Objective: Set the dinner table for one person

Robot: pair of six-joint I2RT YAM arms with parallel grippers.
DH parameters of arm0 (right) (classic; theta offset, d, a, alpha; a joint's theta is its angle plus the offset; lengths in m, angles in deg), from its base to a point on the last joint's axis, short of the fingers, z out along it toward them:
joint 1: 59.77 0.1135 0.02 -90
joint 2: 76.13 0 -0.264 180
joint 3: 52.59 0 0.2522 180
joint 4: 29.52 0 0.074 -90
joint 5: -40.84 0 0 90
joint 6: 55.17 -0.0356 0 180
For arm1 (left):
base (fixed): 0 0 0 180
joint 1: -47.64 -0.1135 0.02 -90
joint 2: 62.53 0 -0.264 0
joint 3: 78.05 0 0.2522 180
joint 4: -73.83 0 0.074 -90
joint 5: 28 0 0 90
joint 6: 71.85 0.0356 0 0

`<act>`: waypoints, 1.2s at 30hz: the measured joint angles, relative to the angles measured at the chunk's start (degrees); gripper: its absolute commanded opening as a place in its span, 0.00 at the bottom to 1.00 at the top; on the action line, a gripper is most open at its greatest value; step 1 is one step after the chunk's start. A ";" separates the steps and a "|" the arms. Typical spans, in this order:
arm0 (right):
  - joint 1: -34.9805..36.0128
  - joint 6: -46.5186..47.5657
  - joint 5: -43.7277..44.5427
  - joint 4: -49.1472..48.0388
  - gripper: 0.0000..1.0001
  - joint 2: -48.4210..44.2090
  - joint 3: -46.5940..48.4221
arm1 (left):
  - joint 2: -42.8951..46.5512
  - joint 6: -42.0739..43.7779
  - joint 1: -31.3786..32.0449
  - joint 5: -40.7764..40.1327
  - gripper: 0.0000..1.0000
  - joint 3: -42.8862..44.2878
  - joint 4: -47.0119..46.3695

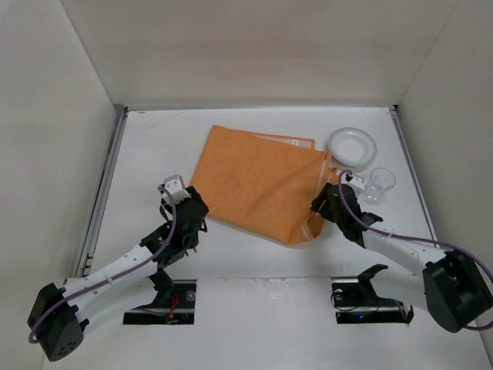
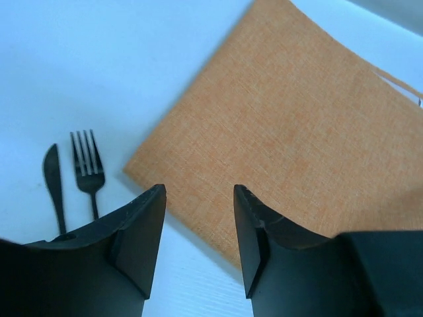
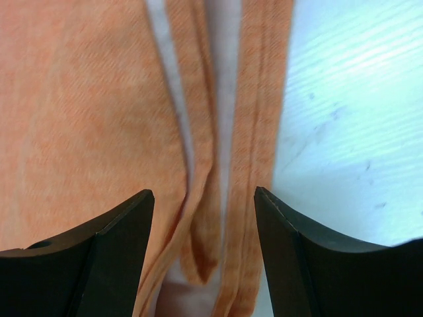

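An orange cloth (image 1: 258,181) lies askew on the white dinner table (image 1: 154,146); its right edge is folded and rumpled (image 3: 218,172). My left gripper (image 1: 196,212) is open and empty well above the table at the cloth's near-left edge (image 2: 198,191). A black fork (image 2: 87,168) and a black knife (image 2: 53,181) lie side by side on the table to its left. My right gripper (image 1: 318,206) is open, its jaws either side of the cloth's folded right edge (image 3: 203,195), holding nothing.
A white bowl (image 1: 353,145) sits at the back right, touching the cloth's far right corner. A clear glass (image 1: 379,183) stands upright just right of my right wrist. Metal strips (image 1: 108,185) run along the table's sides, with white walls around.
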 measured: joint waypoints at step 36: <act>-9.92 3.72 -16.83 -11.47 0.11 33.55 22.36 | -48.65 -5.57 -25.70 24.52 0.53 17.31 -20.33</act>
